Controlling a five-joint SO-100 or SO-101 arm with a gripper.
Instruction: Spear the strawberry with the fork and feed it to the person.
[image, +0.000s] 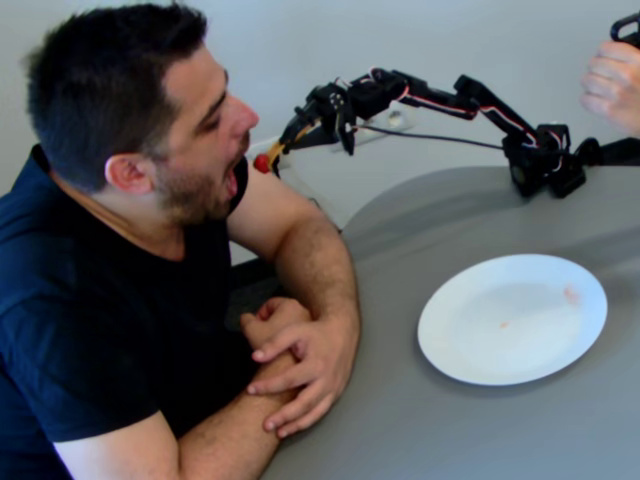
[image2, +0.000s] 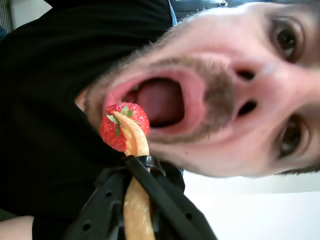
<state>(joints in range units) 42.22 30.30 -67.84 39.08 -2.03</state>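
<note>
Strawberry (image2: 124, 126) speared on fork (image2: 136, 150) tines, just before open mouth of person (image: 150, 200). Gripper (image: 285, 140) clamped on fork handle, arm stretched over table (image: 480, 430). White plate (image: 512, 318) bare, well apart.

Strawberry (image2: 124, 126) just before person's (image: 150, 140) open mouth, unobstructed.

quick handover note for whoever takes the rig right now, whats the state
Tool: shut on the fork, arm stretched toward the man.
Strawberry: speared on the fork tines, just short of his open mouth, not yet inside.
Plate: on the table, bare except faint pinkish smears.
Done: spearing and the carry to his face.
Left: ease the strawberry into his mouth, let him take it, then pull back.
</note>
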